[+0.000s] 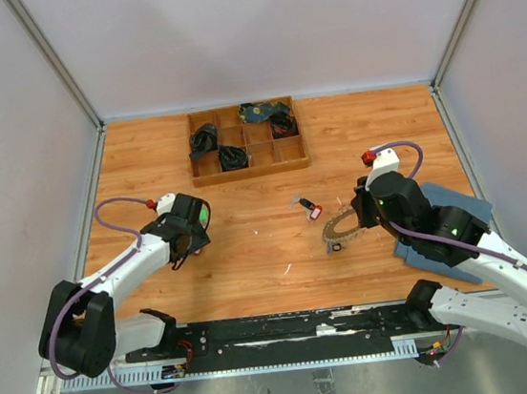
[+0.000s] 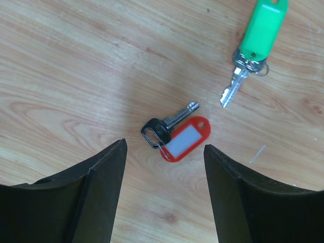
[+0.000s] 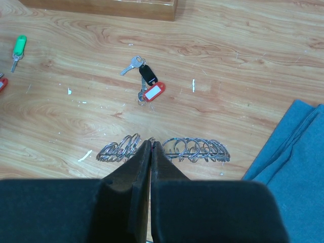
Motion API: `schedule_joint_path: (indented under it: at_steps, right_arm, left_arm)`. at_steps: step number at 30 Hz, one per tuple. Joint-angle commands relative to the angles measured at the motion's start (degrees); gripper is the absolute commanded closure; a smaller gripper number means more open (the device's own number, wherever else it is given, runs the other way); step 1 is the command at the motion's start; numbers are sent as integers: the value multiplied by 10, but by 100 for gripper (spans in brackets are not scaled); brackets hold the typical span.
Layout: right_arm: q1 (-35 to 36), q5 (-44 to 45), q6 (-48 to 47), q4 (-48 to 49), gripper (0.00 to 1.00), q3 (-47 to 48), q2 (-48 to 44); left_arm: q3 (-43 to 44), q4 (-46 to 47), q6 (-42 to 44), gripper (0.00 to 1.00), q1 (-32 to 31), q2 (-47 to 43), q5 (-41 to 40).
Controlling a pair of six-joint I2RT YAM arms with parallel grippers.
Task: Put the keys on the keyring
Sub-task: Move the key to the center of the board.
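Note:
The keyring (image 3: 197,150) is a thin wire ring strung with many small silver rings; it is held above the wooden table, also in the top view (image 1: 341,233). My right gripper (image 3: 152,143) is shut on its wire at the near middle (image 1: 353,221). A key bundle with a red tag, a black tag and a silver key (image 3: 147,83) lies just beyond it (image 1: 310,208). My left gripper (image 2: 164,145) is open and empty, hovering over a black-headed key with a red tag (image 2: 177,135). A green-tagged key (image 2: 255,43) lies farther off, and also shows in the right wrist view (image 3: 17,48).
A wooden compartment tray (image 1: 251,171) holding dark bundles stands at the back middle. A blue cloth (image 1: 454,222) lies under my right arm, at the right of the right wrist view (image 3: 296,147). Grey walls close in the table.

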Motion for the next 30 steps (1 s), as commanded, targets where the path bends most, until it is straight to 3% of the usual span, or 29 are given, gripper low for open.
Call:
schedule_joint_path:
  at_steps: [1,13,22,30]
  right_arm:
    - [-6,0,5,23,99,-3,-6]
    - [-6,-2,7,23,99,-4,-8]
    - [-6,-4,9,24,99,-8,-8]
    - [-6,-7,9,27,99,-8,-7]
  left_arm:
    - [-2,16,30,33,13,19,-10]
    - [-13,74,67,39,14,75,38]
    - [-4,107,103,59,9,122,76]
    - [41,141,112,63,-66,193,99]
